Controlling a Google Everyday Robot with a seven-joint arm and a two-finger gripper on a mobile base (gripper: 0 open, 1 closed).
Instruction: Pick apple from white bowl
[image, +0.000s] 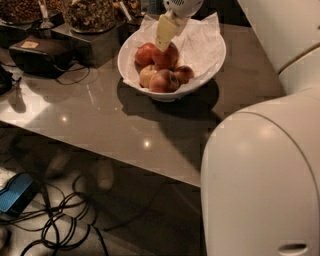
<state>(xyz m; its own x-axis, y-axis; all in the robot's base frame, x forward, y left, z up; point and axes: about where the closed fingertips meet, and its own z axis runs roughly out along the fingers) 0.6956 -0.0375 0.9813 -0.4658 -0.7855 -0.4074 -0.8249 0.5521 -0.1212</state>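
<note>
The white bowl (210, 62), lined with crumpled white paper, stands at the back of the grey table (100, 120). The deep red apple (171, 56) lies at the bowl's back, on top of the pile. My gripper (164, 35) reaches down from above and sits right on this apple's upper left side, partly covering it. A smaller red apple (144, 53) lies to its left. Paler yellow-pink apples (162, 81) and a small dark one (184, 73) lie in front.
Dark trays of nuts (90, 12) stand at the back left, and a black box with cables (42, 54) is beside them. My white body (260, 180) fills the lower right. Below the table's front edge, black cables (60, 227) and a blue object (15, 192) lie on the floor.
</note>
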